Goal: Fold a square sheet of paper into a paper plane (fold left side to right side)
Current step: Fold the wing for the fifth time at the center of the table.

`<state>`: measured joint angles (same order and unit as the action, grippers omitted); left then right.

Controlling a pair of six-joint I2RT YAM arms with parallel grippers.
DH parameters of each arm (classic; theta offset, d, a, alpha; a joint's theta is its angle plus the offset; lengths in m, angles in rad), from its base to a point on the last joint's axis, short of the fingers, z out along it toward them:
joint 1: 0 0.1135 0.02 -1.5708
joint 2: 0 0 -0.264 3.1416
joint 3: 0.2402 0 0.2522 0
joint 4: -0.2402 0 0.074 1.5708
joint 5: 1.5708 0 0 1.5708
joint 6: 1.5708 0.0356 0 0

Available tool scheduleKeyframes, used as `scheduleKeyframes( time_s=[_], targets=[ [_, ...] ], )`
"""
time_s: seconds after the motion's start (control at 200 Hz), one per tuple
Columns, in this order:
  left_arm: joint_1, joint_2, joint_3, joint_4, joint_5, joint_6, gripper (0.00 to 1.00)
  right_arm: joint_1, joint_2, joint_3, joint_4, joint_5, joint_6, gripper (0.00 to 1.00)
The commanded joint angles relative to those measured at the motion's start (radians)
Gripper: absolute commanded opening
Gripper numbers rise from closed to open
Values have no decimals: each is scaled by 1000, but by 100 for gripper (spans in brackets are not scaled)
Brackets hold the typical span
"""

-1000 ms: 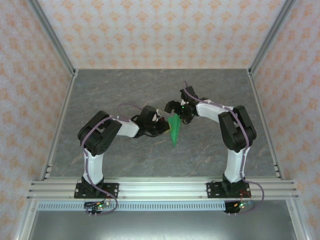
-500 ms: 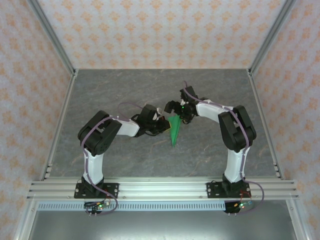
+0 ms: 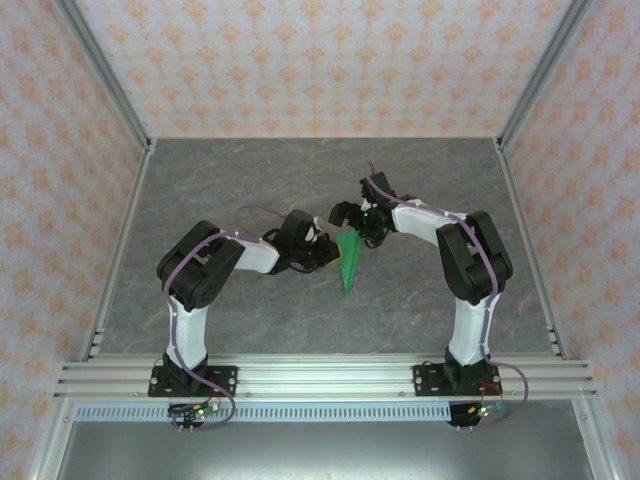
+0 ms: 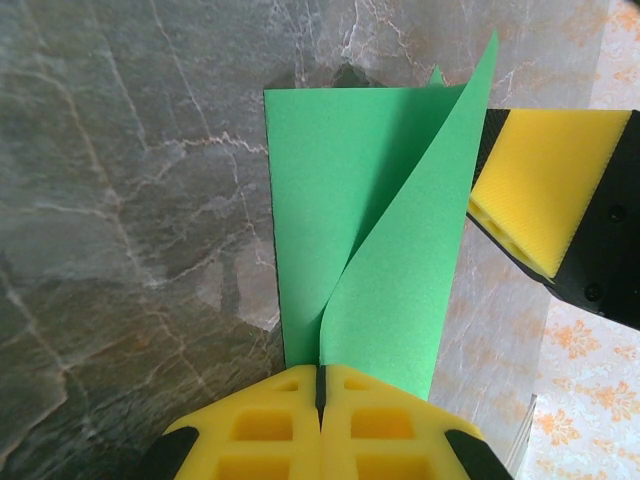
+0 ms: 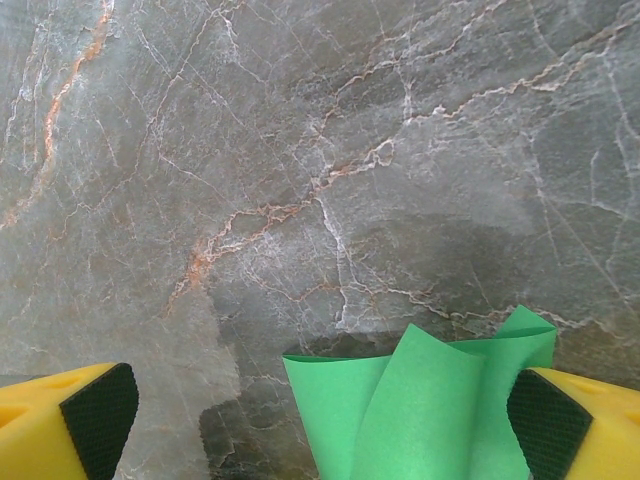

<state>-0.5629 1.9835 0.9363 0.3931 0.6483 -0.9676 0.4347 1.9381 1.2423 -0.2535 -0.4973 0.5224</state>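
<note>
The square sheet of paper is bright green and creased into a narrow shape whose point faces the near edge. It lies mid-table between both grippers. My left gripper comes in from the left. In its wrist view the left gripper has its yellow fingers pressed together on a raised flap of the paper, which curls up off the flat layer. My right gripper hovers over the paper's wide far end. In the right wrist view the right gripper is open wide, and the paper rises by its right finger.
The grey marbled tabletop is bare around the paper. Aluminium frame posts and patterned walls close in the left, right and far sides. One yellow finger of the right gripper stands close to the lifted flap's right edge.
The paper's near point has stayed in place, as has the left gripper. The right arm has stayed still and open.
</note>
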Motion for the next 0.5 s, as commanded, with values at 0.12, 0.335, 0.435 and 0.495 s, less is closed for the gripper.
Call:
scheduleKeyframes(
  time_s=[0.12, 0.335, 0.435, 0.495],
  targets=[
    [-13, 54, -22, -45, -34, 4, 0, 9, -48, 5, -43, -4, 5, 100],
    [-13, 58, -33, -58, -45, -5, 0, -8, -132, 16, -42, -3, 2, 100],
    [-13, 60, -31, -58, -47, -5, 0, -9, -170, 4, -62, 22, -6, 100],
    [-13, 60, -30, -59, -46, -5, 0, -10, -183, -10, -67, 16, -6, 98]
  ],
)
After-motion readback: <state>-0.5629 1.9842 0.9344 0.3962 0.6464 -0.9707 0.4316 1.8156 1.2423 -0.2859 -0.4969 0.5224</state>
